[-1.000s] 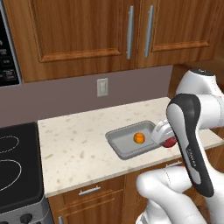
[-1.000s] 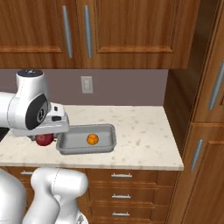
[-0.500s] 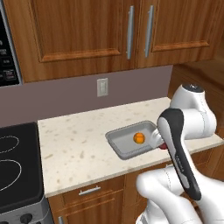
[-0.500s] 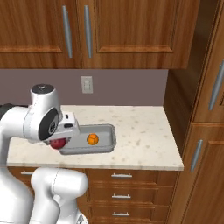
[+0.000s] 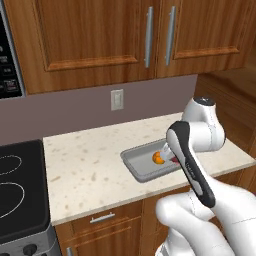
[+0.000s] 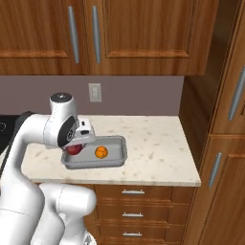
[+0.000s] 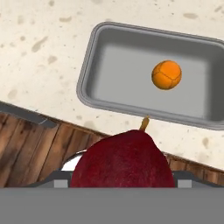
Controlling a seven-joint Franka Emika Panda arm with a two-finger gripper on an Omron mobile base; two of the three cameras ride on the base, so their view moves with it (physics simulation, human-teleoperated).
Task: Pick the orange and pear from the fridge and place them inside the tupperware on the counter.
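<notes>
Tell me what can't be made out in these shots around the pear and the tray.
- Gripper fingers: in the hand view they show on both sides of the pear, gripping it.
- Pear's lower part: cut off at the bottom of the hand view.
- Pear in the left base view: mostly behind the arm.
- Tupperware: its left end sits behind the hand in the right base view.
- Orange: plainly visible.
</notes>
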